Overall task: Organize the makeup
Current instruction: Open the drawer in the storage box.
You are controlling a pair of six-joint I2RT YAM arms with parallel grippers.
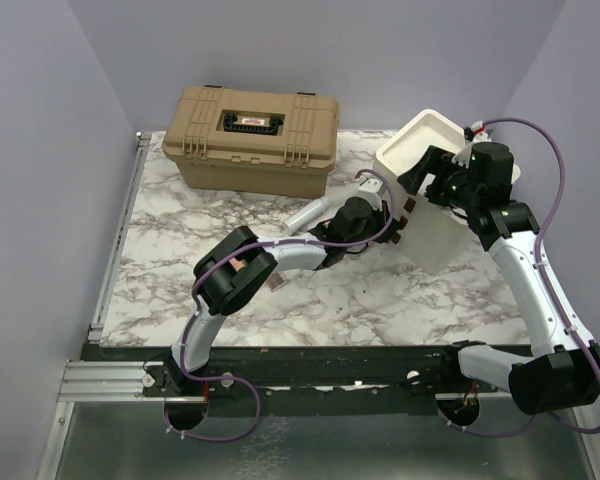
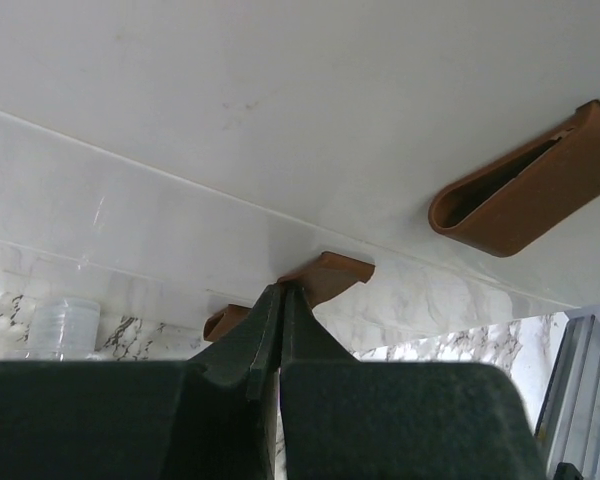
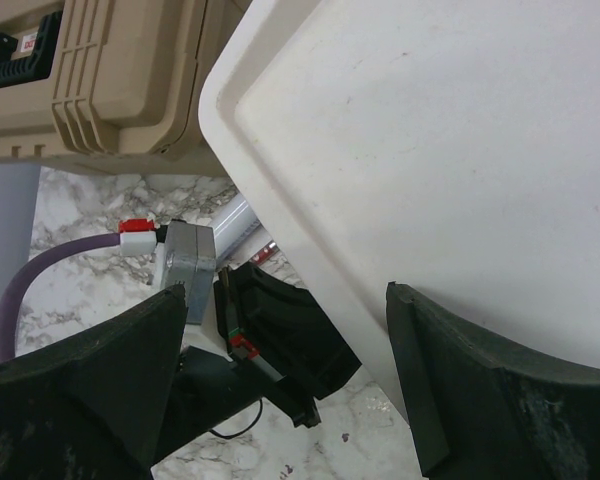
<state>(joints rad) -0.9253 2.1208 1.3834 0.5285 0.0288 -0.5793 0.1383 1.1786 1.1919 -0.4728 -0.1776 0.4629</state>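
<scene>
The left gripper [image 2: 285, 292] is pressing its jaws fully together at the near edge of a brown drawer handle [image 2: 332, 270] on the white drawer box [image 1: 435, 240]. It is apparently nipping the pull's lip so the drawer can be drawn out, though the wrist view is not showing whether any lip is actually caught between the pads. The right gripper [image 3: 285, 300] is standing wide open, straddling the box's upper corner with one finger seemingly against its wall, probably bracing the box so it is not sliding when the drawer gets pulled. Of the makeup, what looks like the pale tube [image 1: 308, 213] is showing. It is lying on the marble table [image 1: 180, 230] just behind the left wrist, apart from both grippers — other small items are showing on the table beside the left forearm.
</scene>
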